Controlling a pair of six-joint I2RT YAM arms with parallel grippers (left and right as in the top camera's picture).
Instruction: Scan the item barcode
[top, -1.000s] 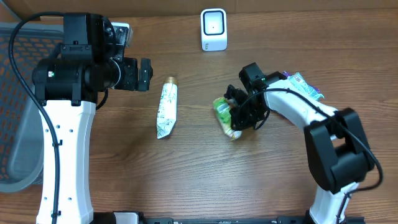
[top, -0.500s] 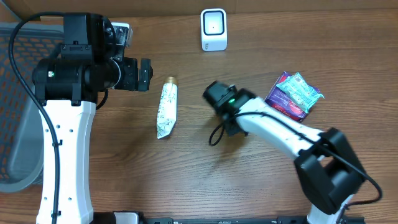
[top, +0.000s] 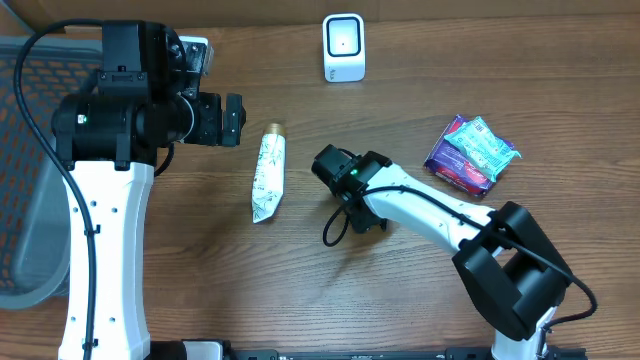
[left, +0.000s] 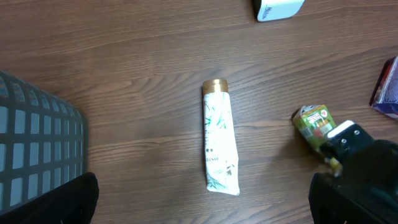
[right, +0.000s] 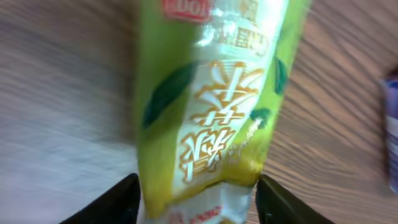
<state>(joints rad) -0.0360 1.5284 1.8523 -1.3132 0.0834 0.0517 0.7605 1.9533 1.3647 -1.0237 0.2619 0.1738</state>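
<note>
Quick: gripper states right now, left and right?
Left gripper: open, holding nothing.
Right gripper: fingers on either side of the green packet, gripping it.

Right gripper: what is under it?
A green packet is held up off the table by the right gripper, between its fingers. In the overhead view the arm hides it. The packet's underside cannot be seen.
</note>
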